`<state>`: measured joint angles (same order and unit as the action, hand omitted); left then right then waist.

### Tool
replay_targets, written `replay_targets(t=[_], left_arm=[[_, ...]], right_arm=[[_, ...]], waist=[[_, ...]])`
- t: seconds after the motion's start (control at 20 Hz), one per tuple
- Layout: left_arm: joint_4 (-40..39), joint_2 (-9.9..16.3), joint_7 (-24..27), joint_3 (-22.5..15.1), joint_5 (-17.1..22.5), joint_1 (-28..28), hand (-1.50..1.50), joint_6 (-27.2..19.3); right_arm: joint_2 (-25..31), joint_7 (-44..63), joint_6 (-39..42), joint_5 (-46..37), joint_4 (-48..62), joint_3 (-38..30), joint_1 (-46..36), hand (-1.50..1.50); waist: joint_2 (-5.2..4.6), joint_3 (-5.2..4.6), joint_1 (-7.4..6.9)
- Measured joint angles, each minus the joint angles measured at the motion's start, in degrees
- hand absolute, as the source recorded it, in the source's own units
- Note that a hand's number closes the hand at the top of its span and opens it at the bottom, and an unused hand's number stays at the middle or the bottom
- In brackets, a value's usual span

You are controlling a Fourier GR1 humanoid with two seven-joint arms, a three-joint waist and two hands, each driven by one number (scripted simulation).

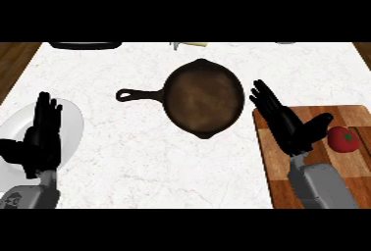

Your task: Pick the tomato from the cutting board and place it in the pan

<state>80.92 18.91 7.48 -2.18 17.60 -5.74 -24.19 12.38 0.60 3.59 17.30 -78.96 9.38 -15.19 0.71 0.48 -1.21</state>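
Reach phase. Right hand (288, 125) wide open above cutting board (348, 171), holding nothing; tomato (344, 138) just beside thumb, on the outer side. Better to shift outward, lower, then close around it. Pan (203, 98) beyond fingertips, inward. Left hand (39, 139) open, resting over plate (72, 117).

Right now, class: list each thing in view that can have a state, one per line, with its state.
tomato: on the cutting board, not held
pan: upright on the counter, holding nothing
plate: on the counter, partly behind the left hand
right hand: open, beside the tomato
left hand: open, resting
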Motion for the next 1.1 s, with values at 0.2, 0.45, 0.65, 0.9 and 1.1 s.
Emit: replay_targets(t=[0.2,0.45,0.65,0.9,1.1], left_arm=[[-0.8,4.4,-3.9,-0.4,-2.3,1.8,0.00,1.2],[-4.0,8.6,-8.2,-1.7,-4.7,3.8,0.00,2.6],[-5.4,10.8,-11.9,-2.8,-5.3,4.4,0.00,4.6],[-7.1,12.1,-15.9,-3.7,-6.5,1.4,0.00,7.3],[-6.5,12.3,-18.4,-3.8,-7.2,0.0,0.00,8.3]], right_arm=[[5.4,-1.4,8.0,4.5,-1.9,-4.3,-1.7,-1.50],[15.1,-4.9,9.6,2.6,-3.2,-11.7,-4.6,1.50],[14.8,-10.3,3.6,5.1,2.3,-22.0,-0.7,-1.50],[19.1,-21.1,11.6,7.2,7.4,-29.3,4.8,-1.50],[24.4,-23.3,15.7,4.6,7.4,-30.6,7.3,-1.50]], waist=[[-0.48,-0.22,0.93],[-0.53,-0.59,4.23],[-0.96,-0.29,4.36],[-0.87,-0.35,2.70],[-0.75,-0.40,1.96]])
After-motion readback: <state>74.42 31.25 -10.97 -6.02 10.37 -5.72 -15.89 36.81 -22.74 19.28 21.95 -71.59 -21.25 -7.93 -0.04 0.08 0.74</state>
